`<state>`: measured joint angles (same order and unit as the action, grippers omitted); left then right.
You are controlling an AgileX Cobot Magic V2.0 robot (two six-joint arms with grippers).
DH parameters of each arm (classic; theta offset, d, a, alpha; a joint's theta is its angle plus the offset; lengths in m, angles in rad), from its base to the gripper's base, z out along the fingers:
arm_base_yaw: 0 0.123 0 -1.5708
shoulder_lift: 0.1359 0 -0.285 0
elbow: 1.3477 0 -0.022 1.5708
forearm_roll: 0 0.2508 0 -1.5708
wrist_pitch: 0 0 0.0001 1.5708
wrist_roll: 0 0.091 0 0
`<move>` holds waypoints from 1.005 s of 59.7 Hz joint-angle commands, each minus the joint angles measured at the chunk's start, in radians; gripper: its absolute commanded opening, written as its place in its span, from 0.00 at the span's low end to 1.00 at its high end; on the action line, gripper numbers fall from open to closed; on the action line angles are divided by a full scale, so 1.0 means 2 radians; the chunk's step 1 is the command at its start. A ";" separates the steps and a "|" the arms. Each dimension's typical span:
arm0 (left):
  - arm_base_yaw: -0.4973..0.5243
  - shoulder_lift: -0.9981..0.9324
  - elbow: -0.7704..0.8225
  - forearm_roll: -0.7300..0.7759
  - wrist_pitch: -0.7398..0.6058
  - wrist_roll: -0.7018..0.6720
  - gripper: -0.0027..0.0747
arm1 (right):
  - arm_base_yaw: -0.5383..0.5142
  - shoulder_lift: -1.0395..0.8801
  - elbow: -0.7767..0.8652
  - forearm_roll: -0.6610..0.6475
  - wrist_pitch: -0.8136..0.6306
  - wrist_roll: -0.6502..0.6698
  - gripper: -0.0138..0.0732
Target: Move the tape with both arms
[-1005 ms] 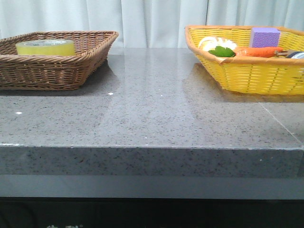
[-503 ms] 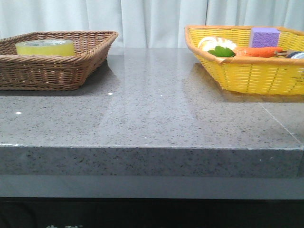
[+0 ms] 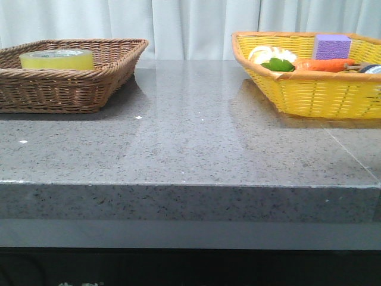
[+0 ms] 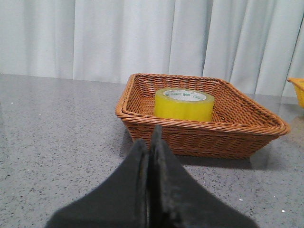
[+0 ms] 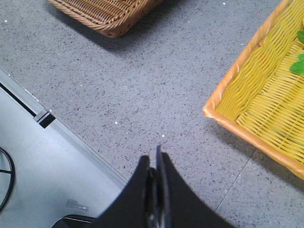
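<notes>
The yellow tape roll [image 3: 56, 59] lies flat in the brown wicker basket [image 3: 65, 89] at the back left of the table. In the left wrist view the tape [image 4: 184, 103] shows its white core ring printed green, inside the basket [image 4: 199, 135]. My left gripper [image 4: 150, 142] is shut and empty, low over the table, short of the basket's near wall. My right gripper [image 5: 156, 159] is shut and empty above the table's front edge, between the two baskets. Neither arm shows in the front view.
A yellow woven basket [image 3: 309, 89] at the back right holds a carrot [image 3: 324, 64], a purple block [image 3: 332, 46], green leaves [image 3: 278, 65] and a dark round object [image 3: 370, 69]. Its corner [image 5: 223, 114] shows in the right wrist view, with the brown basket's corner [image 5: 107, 14].
</notes>
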<state>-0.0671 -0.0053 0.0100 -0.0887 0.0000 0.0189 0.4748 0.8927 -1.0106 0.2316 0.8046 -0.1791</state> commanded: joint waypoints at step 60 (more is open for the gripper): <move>0.001 -0.009 0.019 -0.004 -0.041 -0.004 0.01 | -0.194 -0.258 0.252 -0.017 -0.298 -0.010 0.08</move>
<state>-0.0671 -0.0053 0.0100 -0.0887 0.0000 0.0189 0.1151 0.4606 -0.5706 0.2006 0.3902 -0.1849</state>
